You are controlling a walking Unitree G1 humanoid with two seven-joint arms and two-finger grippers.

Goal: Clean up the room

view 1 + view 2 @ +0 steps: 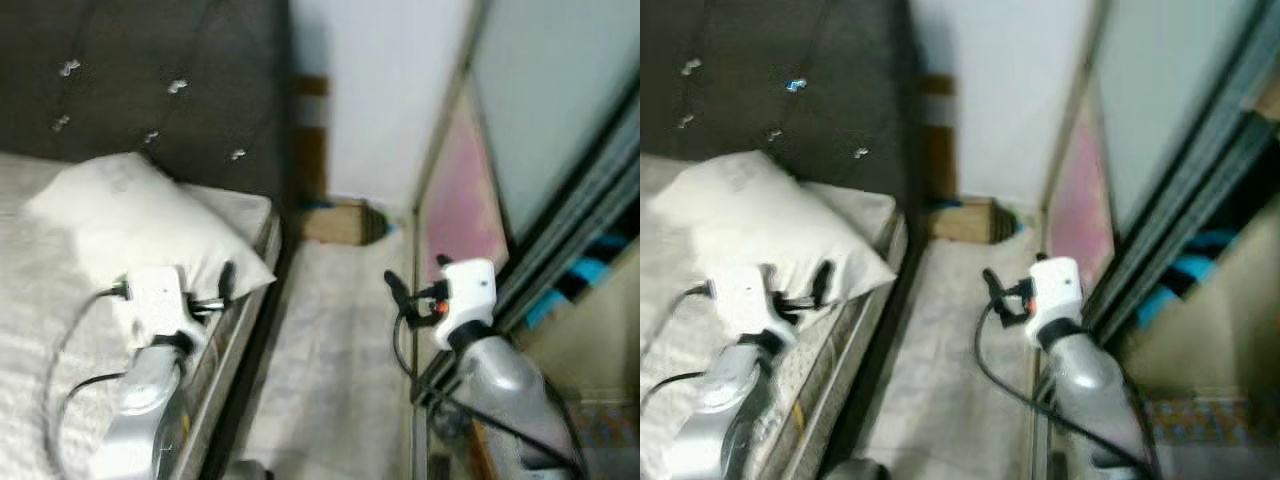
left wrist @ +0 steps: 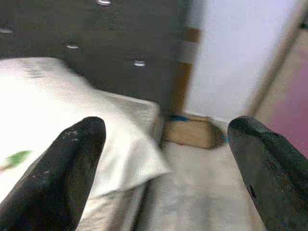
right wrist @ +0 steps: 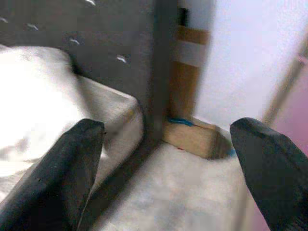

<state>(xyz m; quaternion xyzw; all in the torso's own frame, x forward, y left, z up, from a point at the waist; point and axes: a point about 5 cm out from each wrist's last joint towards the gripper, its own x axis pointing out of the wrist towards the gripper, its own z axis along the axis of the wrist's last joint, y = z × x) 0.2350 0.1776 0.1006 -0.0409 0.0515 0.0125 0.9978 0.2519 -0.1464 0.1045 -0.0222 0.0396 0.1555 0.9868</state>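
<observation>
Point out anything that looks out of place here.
The white pillow lies askew, one corner hanging over the bed's edge. A brown cardboard box sits on the floor in the corner beside the headboard.

Right claw (image 3: pixel 168 159) spread wide, its two black fingers (image 3: pixel 72 168) well apart and holding nothing. Between them: white pillow (image 3: pixel 33 96) on the bed (image 3: pixel 110 108), against a dark tufted headboard (image 3: pixel 96 33). Past the bed's corner, a brown cardboard box (image 3: pixel 192 137) on the pale floor (image 3: pixel 178 202), touching the white wall (image 3: pixel 250 62).

One white pillow (image 1: pixel 140 220), one bed (image 1: pixel 40 330), one dark tufted headboard (image 1: pixel 150 80), one cardboard box (image 1: pixel 335 222) at twelve o'clock, two grippers, left (image 1: pixel 226 285) and right (image 1: pixel 395 290)
</observation>
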